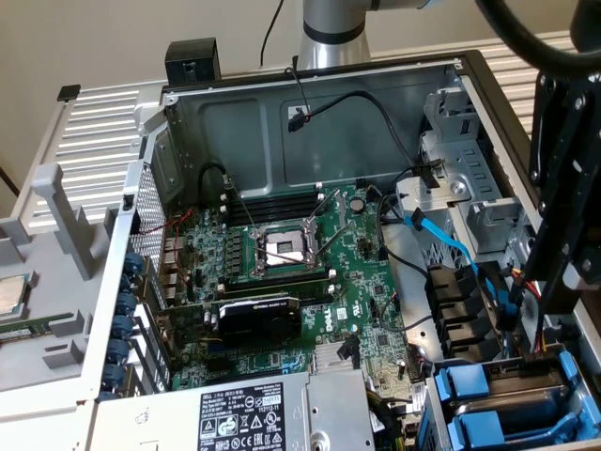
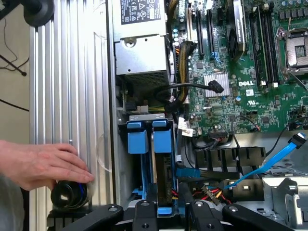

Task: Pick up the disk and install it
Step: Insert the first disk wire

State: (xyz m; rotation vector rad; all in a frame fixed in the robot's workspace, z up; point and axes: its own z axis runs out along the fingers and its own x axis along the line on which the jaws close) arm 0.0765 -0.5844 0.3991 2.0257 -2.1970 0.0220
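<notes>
I had the open computer case (image 1: 310, 122) under the arm, its motherboard (image 1: 291, 272) well away from the gripper and the drive bay (image 2: 144, 159) straight beneath it. In the wrist view my gripper (image 2: 166, 211) sat directly over the disk (image 2: 162, 166), and the two black fingers (image 2: 144, 214) stood on either side of its blue carrier, open above it and not yet gripping it. The disk stood on edge, its long axis running straight away from the fingers down into the bay. From the exterior view the same blue-framed disk (image 1: 521, 381) lay just below the black gripper body (image 1: 563, 235). Just beside it, touching or nearly so, sat the other blue-fronted carrier (image 2: 137, 139), so there was almost no side room on that flank. On the opposite flank the black cable bundle (image 2: 226, 159) and a blue SATA cable (image 2: 274, 161) lay near. A person's hand (image 2: 41, 163) rested on a black knob (image 2: 70, 192) outside the case wall, well apart from the gripper.
</notes>
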